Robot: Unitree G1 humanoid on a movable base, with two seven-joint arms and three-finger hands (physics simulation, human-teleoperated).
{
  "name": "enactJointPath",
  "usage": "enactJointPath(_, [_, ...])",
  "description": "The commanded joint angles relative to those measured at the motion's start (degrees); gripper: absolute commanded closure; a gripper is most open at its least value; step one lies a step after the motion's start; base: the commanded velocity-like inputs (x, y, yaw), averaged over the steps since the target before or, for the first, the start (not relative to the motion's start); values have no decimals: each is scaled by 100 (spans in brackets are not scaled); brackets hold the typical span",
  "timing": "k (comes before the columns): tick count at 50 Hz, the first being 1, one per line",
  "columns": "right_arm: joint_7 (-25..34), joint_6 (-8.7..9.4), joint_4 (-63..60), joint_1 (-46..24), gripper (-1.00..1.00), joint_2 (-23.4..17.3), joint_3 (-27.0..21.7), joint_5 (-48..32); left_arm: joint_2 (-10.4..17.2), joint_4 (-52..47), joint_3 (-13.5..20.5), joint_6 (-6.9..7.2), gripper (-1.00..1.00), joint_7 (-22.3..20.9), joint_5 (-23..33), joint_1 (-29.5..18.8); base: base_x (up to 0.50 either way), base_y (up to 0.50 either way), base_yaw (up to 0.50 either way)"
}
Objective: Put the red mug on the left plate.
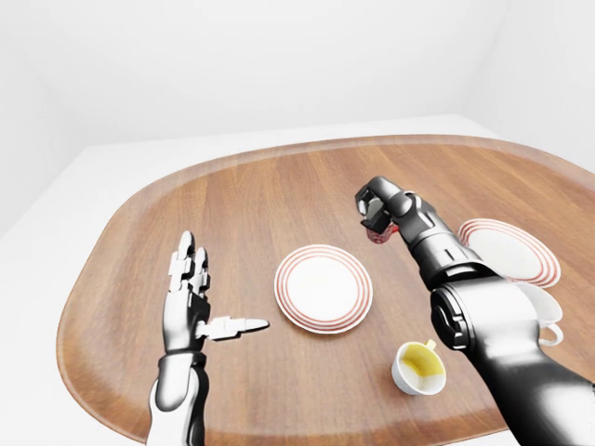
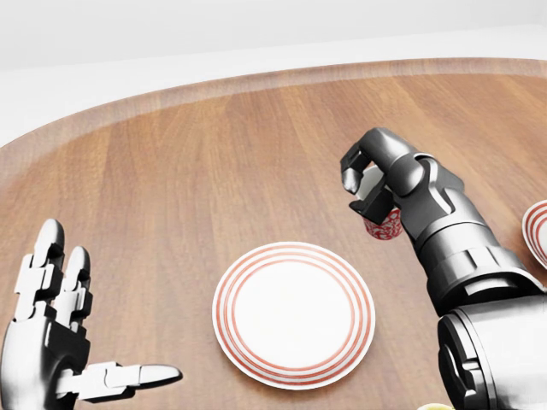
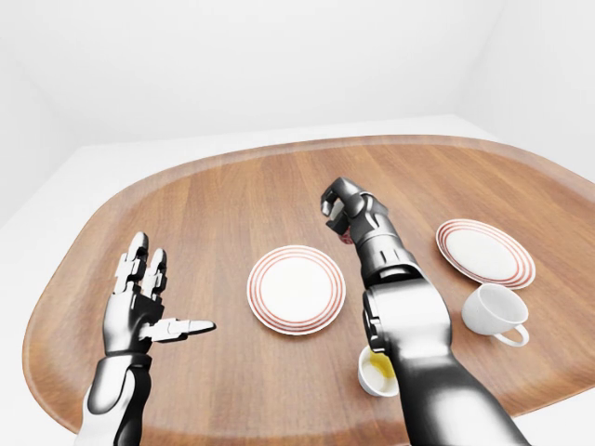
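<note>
the red mug [image 2: 383,224] is gripped in the right hand [image 2: 369,184] near the left plate [image 2: 293,314]; a tilted release could tip it off the rim.

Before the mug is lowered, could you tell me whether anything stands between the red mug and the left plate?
Nothing visible does. The right hand holds the red mug above bare wood, up and to the right of the left plate in the head view. The plate is bare, and the yellow-filled cup and white cup lie off that path.

red mug [image 2: 384,224] gripped aloft, left plate [image 2: 293,314] bare
</note>
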Motion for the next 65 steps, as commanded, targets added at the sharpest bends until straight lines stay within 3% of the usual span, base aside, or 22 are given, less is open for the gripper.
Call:
enactJointPath(1, [-516, 0, 343, 19, 100, 830, 176, -342, 5, -3, 45, 17, -100, -46, -59, -7, 0, 0, 0])
enactJointPath(14, [-647, 0, 391, 234, 100, 1240, 79, -665, -2, -20, 125, 49, -100, -93, -133, -15, 0, 0, 0])
enactJointPath(22, [-725, -66, 383, 355, 100, 1373, -118, -353, -6, -29, 121, 40, -100, -102, -132, 0, 0, 0, 0])
enactJointPath(23, [-694, -227, 383, 377, 100, 1414, -148, -278, -2, -41, 135, 43, -100, -113, -152, 8, 0, 0, 0])
enactJointPath(24, [-672, -266, 385, 380, 100, 1438, -154, -238, 0, -52, 148, 48, -100, -123, -168, 15, 0, 0, 0])
enactJointPath(25, [-695, -423, 386, 402, 100, 1481, -174, -180, 4, -77, 172, 58, -100, -147, -211, 27, 0, 0, 0])
enactJointPath(26, [-694, -430, 386, 399, 100, 1484, -167, -168, 1, -80, 176, 60, -100, -151, -212, 28, 0, 0, 0])
enactJointPath(31, [-348, -1000, 383, 529, 100, 1565, -389, 322, -6, -38, 183, 53, -100, -162, -203, 4, 0, 0, 0])
enactJointPath(41, [-70, -1000, 390, 727, 100, 1637, -495, 853, -6, -5, 185, 47, -100, -178, -207, -14, 0, 0, 0])
enactJointPath(57, [-153, -1000, 442, 926, 100, 1692, -593, 579, 5, 67, 233, 59, -100, -193, -245, -68, 0, 0, 0])
enactJointPath(65, [-163, -755, 468, 932, 100, 1797, -646, 270, 13, 119, 216, 66, -100, -178, -228, -114, 0, 0, 0])
